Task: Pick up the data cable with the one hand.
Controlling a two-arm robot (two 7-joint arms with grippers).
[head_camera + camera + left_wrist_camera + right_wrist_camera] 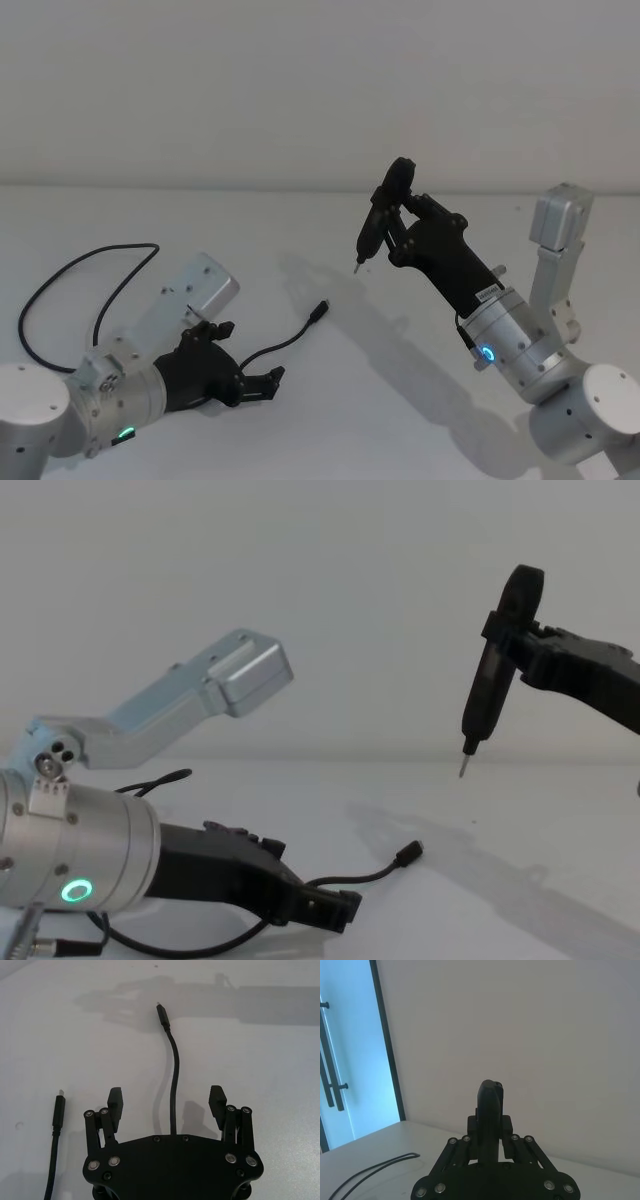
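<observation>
The black angular left end effector (250, 355) hangs low over the white table (400, 400), its jaws wide apart. The thin black data cable (175, 1060) lies on the table and passes between the two fingers. I judge that the grasp is the step in hand: next it must go down a little and close on the cord. The right end effector (405, 208), high above the table, clamps a slim black pen-like tool (371, 232). I count one cable, two plugs, one tool.

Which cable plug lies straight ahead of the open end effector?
The plug whose data cable runs between the left end effector's fingers; the other plug lies outside them.
</observation>
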